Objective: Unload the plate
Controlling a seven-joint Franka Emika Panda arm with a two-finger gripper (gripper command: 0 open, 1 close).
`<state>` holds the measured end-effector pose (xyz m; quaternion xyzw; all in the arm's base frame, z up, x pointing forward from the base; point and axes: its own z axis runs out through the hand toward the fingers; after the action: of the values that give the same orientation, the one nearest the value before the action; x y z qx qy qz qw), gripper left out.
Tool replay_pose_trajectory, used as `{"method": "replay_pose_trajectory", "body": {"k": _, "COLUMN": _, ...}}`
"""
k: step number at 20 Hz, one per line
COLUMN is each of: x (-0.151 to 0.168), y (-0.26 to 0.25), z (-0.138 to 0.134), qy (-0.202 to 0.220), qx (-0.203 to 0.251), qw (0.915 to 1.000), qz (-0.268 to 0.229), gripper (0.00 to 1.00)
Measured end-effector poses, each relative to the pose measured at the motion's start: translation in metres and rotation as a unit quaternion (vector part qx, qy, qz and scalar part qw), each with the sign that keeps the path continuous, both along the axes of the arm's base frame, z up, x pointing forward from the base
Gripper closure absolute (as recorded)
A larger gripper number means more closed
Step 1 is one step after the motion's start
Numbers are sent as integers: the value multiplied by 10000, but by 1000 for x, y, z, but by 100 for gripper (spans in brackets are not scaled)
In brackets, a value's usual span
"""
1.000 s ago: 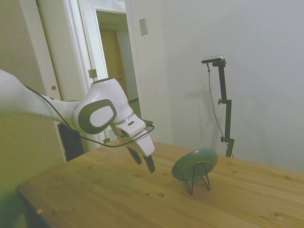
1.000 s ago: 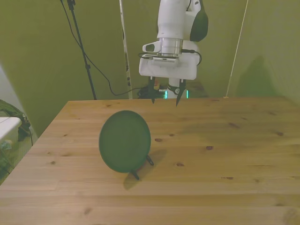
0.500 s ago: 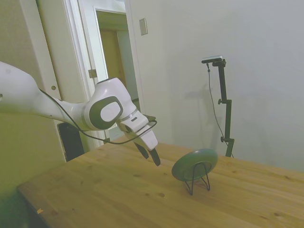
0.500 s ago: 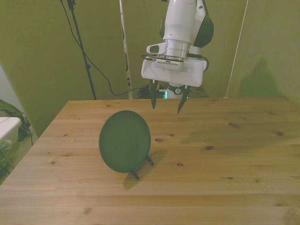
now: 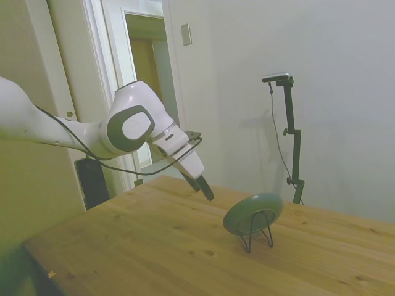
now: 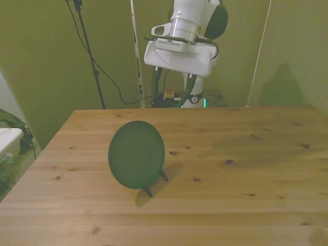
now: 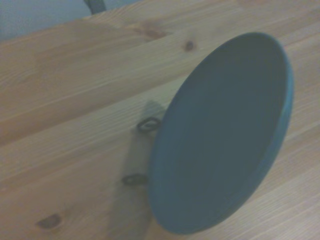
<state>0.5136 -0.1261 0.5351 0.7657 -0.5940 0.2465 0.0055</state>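
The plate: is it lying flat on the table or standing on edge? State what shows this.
Standing on edge. The plate leans back in the black wire stand, its face toward the front camera and only its lower rim near the table.

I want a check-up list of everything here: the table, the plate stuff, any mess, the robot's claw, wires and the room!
Surface: wooden table, bare planks with knots.
Job's things: plate dark green, standing on edge and leaning in a thin black wire stand; also seen close in the wrist view.
Clutter: nothing seen.
Grippers: gripper open, in the air, apart from the plate.
Cables: a black cable loops under the wrist; another black cable hangs along the wall.
Surroundings: pale walls, an open doorway in the side view.
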Motion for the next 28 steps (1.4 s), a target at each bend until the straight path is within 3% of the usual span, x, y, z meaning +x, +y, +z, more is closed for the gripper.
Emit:
{"method": "replay_pose_trajectory", "body": {"k": 11, "x": 58, "y": -59, "z": -2, "qy": 155, "qx": -233, "qw": 9972, "qz": -696, "gripper": 0}}
{"method": "replay_pose_trajectory", "body": {"k": 18, "x": 70, "y": -69, "z": -22, "qy": 569, "qx": -482, "qw": 9938, "qz": -823, "gripper": 0}}
{"method": "replay_pose_trajectory", "body": {"k": 26, "x": 71, "y": -84, "z": -32, "qy": 670, "qx": -533, "qw": 9920, "qz": -924, "gripper": 0}}
{"method": "replay_pose_trajectory", "body": {"k": 27, "x": 72, "y": -85, "z": -35, "qy": 687, "qx": -535, "qw": 9919, "qz": -926, "gripper": 100}}
{"method": "replay_pose_trajectory", "body": {"k": 28, "x": 72, "y": -85, "z": -36, "qy": 699, "qx": -535, "qw": 9918, "qz": -929, "gripper": 100}}
